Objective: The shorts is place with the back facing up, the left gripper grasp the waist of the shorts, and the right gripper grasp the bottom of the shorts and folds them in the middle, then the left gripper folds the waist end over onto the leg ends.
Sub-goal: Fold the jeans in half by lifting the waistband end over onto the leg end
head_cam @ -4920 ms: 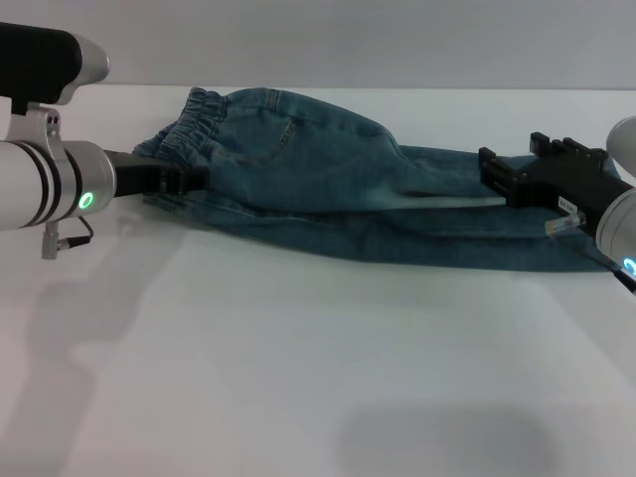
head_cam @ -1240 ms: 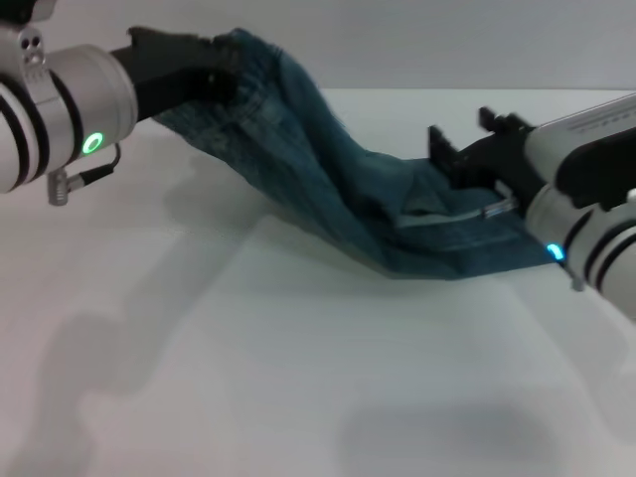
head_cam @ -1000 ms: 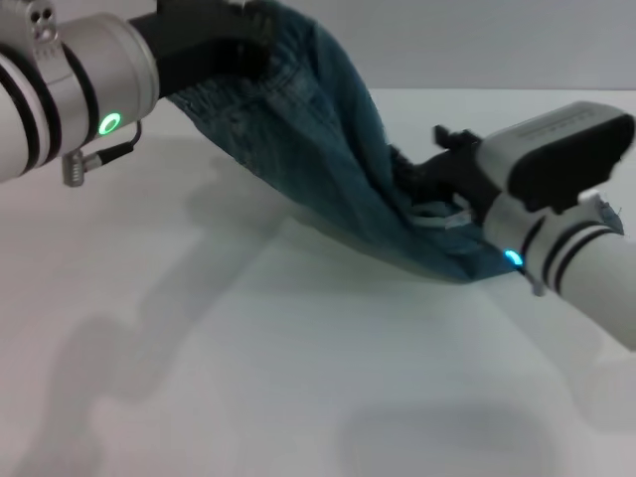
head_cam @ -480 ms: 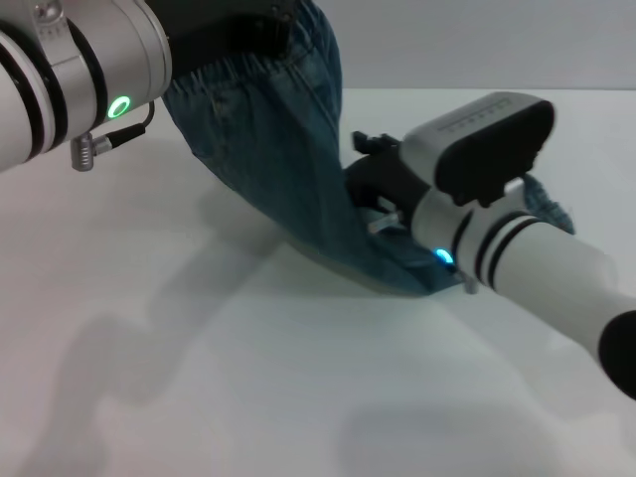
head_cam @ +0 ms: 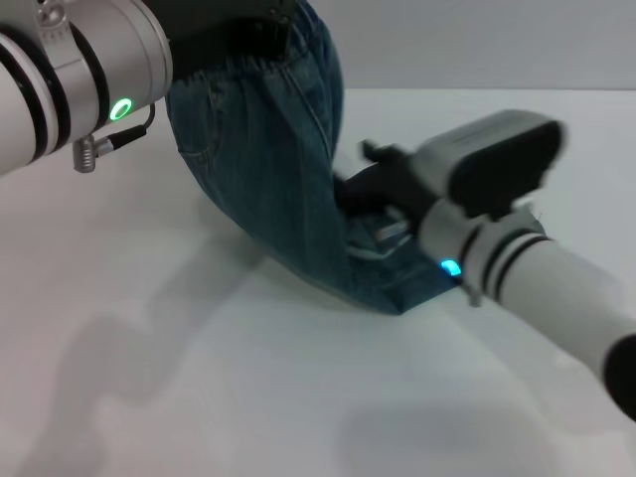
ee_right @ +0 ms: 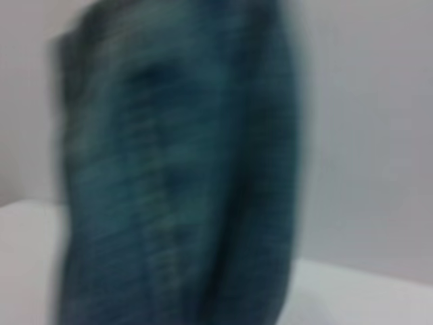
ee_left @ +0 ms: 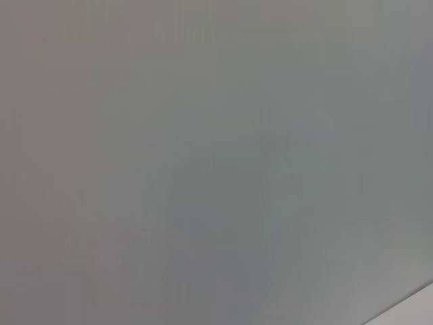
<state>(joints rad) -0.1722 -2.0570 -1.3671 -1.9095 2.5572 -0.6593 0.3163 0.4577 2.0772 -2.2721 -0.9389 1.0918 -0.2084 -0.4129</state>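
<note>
Since half a second ago the right gripper (head_cam: 370,194) has slid back toward the robot, its grey-black housing now over the middle of the table (head_cam: 248,397), and the low end of the cloth has been dragged along with it. It sits pressed into the lower part of the shorts (head_cam: 283,189); black jaw parts show against the denim, but whether they pinch the bottom of the shorts (head_cam: 383,260) cannot be told — the housing and folds hide the tips. A small pale connector on the gripper shows just beside the jaw. Left gripper (head_cam: 253,35) is high at the far left edge of the head view, its black claw closed on the waist of the shorts (head_cam: 238,68), the gathered band bunched just under it. From that grip the shorts hang in a steep blue drape, one back pocket seam visible on the upper panel, running down and toward the robot's right to where the fabric meets the table and folds under the right arm. A low corner of denim rests on the white surface near the blue light on the right wrist. Right wrist view: blurred dark-blue denim (ee_right: 183,176) fills most of it, standing upright against pale background. Left wrist view shows only plain grey.
</note>
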